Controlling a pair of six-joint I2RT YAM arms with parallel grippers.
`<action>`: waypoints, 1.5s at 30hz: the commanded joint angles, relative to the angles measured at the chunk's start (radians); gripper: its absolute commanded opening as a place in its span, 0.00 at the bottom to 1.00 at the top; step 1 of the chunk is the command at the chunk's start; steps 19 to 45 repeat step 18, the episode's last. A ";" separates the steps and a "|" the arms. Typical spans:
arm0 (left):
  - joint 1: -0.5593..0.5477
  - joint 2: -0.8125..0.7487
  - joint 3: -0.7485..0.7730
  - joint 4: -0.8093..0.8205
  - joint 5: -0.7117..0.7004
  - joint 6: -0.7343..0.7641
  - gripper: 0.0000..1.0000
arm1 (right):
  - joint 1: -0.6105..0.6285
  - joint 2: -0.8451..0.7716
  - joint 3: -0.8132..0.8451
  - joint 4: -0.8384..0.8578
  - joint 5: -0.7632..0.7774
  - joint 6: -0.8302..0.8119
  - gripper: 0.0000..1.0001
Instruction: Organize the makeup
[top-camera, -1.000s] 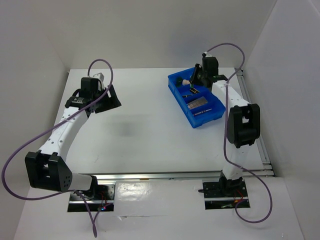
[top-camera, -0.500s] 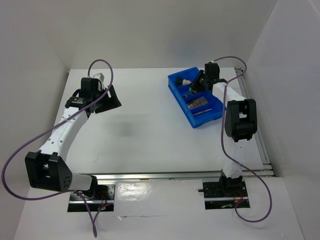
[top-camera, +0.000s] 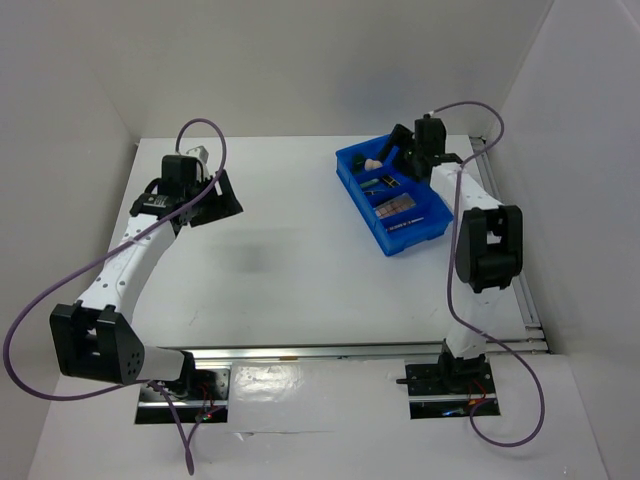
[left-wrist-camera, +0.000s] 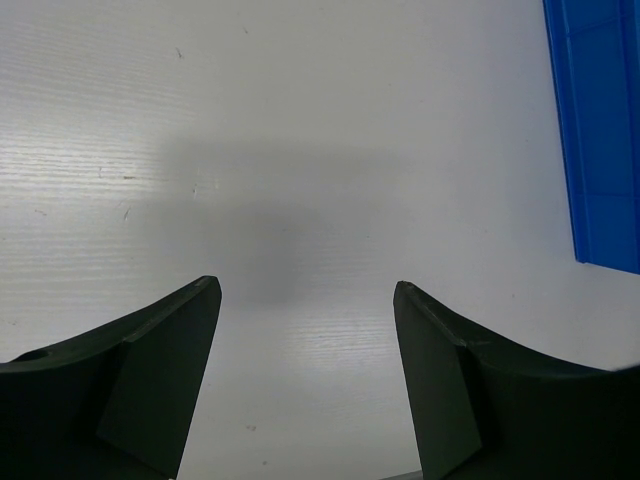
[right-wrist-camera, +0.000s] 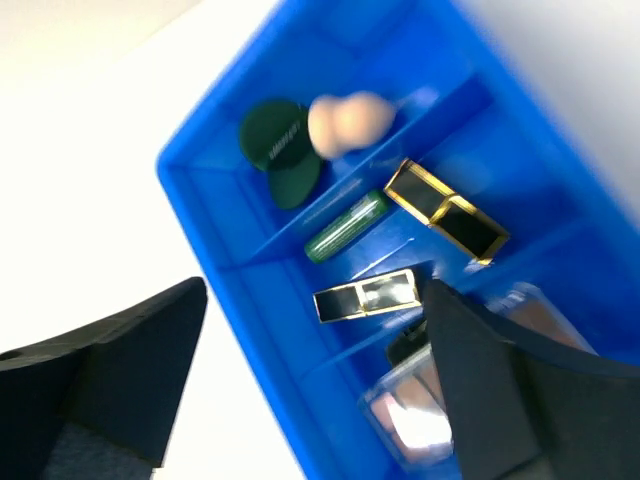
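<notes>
Black-gold lipstick (right-wrist-camera: 365, 295) lies seemingly lengthwise along its bin (right-wrist-camera: 215, 225) slot beneath right gripper (right-wrist-camera: 312, 288), jaws spread

A bright blue bin (right-wrist-camera: 190, 172) holds a dark green round piece (right-wrist-camera: 272, 140), a pale beige sponge (right-wrist-camera: 347, 120), a glossy green tube (right-wrist-camera: 347, 227), two black lipstick tubes (right-wrist-camera: 446, 212) edged in gold and a pinkish-brown palette (right-wrist-camera: 405, 415), all set against the plain white table (top-camera: 300, 290) with a soft grey shadow on it.

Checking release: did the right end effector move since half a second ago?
Yes. The right end effector shifted along the blue bin, from middle toward far end.
</notes>
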 joint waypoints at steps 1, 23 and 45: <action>0.006 -0.038 -0.005 0.030 0.015 0.011 0.83 | 0.007 -0.203 -0.002 -0.049 0.186 -0.099 0.98; 0.006 -0.131 0.012 0.019 0.053 0.002 0.83 | 0.007 -0.804 -0.488 -0.374 0.604 -0.060 1.00; 0.006 -0.131 0.012 0.019 0.053 0.002 0.83 | 0.007 -0.804 -0.488 -0.374 0.604 -0.060 1.00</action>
